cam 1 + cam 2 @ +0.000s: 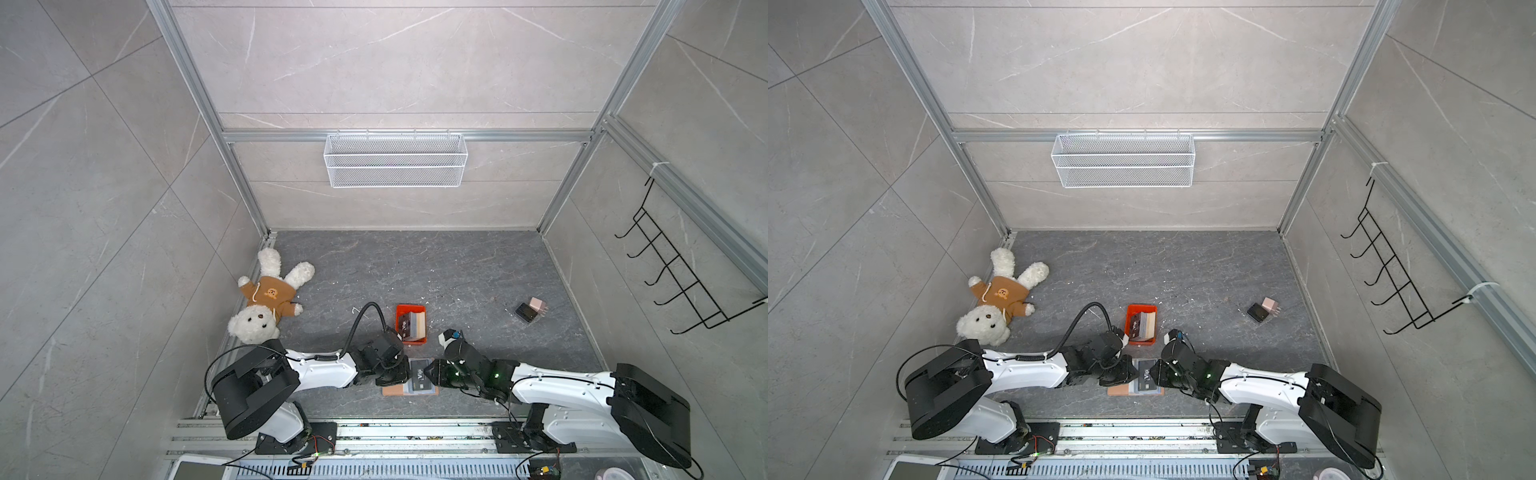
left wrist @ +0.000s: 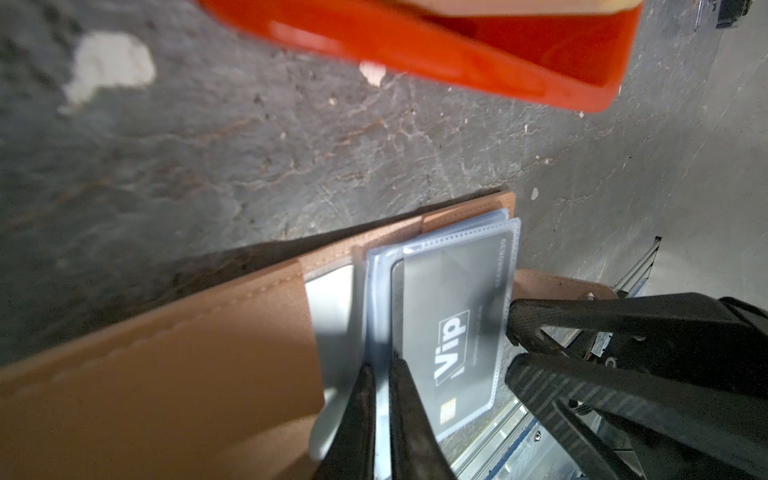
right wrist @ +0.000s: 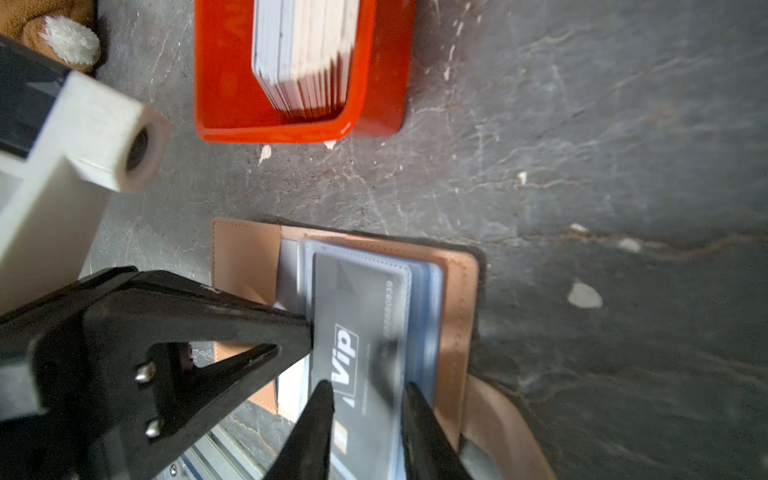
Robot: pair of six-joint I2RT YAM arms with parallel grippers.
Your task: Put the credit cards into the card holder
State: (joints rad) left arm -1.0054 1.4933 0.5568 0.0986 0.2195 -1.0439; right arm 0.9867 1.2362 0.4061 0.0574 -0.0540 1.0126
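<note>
Evidently the step in hand is seating one card. The card holder (image 1: 392, 390) lies open on the counter (image 1: 457, 270) between the two arms, near the orange-red tray (image 3: 270, 133) with its stack of cards (image 3: 307, 54). A black Vip card (image 2: 453, 324) sits most of the way inside the top clear sleeve (image 2: 461, 241), with a dark strip on the left arm's side not yet covered. The left hand (image 2: 381, 365) has its fingers pressed almost together at that exposed edge; whether they nip the card or a sleeve leaf I cannot tell. The right hand (image 3: 367, 386) is spread partway, tips down at the sleeve's opposite side, pinching nothing. To finish well, the right hand should brace the sleeve flat while the left nudges the card in low and square to the sleeve mouth. A skewed or steep push would likely jam a corner or buckle the thin plastic.
</note>
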